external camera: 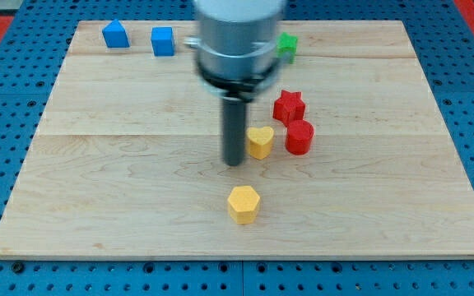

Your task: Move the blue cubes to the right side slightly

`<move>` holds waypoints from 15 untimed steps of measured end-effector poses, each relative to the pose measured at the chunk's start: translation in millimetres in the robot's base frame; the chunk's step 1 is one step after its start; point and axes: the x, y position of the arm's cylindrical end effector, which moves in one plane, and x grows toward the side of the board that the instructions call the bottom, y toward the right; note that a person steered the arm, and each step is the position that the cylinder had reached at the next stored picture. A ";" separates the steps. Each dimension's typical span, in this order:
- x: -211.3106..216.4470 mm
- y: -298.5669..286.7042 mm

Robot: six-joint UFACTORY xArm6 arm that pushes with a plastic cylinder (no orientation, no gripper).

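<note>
Tool state: the arm carried no claw, so there were no jaws to report as apart, together or clamped; it ended in a plain dark rod.
Tip position: my tip (235,163) rested on the wooden board (122,189) near the middle, just left of the yellow heart-shaped block (260,141).
Task objects: two blue blocks, the left blue block (115,34) and the right blue cube (163,40), stood near the board's top edge at the view's upper left, close together but apart.
Progress: judged not begun; the tip was well apart from both blue blocks, and both pushes remained.
Orientation: both blue blocks were compact, with no clear long axis; the right one sat roughly square to the board edge.
Other blocks: a red star-shaped block (288,106), a red cylinder (299,137), a yellow hexagonal block (243,204), and a green block (286,45) partly hidden behind the arm.
</note>
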 end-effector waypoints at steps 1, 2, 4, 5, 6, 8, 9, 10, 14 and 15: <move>-30.4 -2.4; -33.0 -9.9; -149.8 -116.2; -173.0 -203.6; -218.7 -235.2; -288.8 -232.3; -288.5 -181.8; -286.2 -164.5; -239.2 -58.0; -205.5 -140.7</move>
